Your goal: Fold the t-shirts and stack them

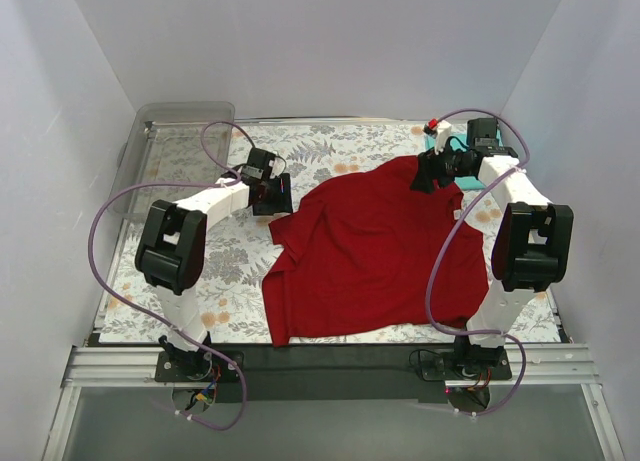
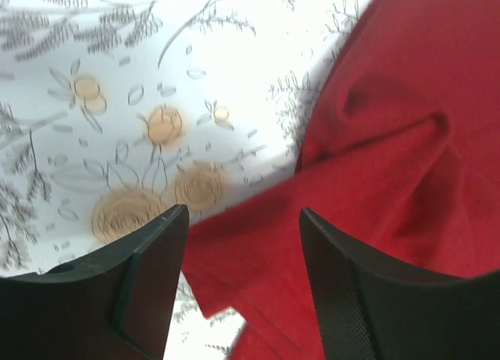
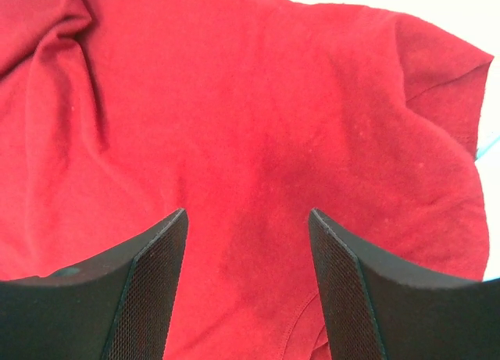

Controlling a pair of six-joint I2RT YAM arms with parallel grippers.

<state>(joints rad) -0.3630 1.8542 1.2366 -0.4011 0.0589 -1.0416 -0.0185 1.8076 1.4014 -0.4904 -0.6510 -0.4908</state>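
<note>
1. The deep red, soft cloth t-shirt lies spread open and mostly flat on the table, from the centre of the top view out toward 3 o'clock. Its hem is at 6 o'clock and its shoulders at 12. No fold shows in it, only loose creases near the sleeve.
2. The light teal cloth t-shirt shows only as a small patch at about 1 o'clock, just past the red shirt's far corner. Whether it is folded cannot be told.
3. Judged from this, the task is at an early stage: neither shirt is seen folded, nothing is stacked, and the red one looks laid out ready for its first fold.
4. The left gripper hovers at the red shirt's 10 o'clock, over the sleeve edge. Its wrist view shows the jaws spread wide with nothing between them.
5. The right gripper hangs over the shirt's 1 o'clock corner, fingers likewise parted and empty above red cloth.
6. The white floral tablecloth lies under everything, and a clear plastic bin stands at 11 o'clock, well apart from both shirts.
</note>
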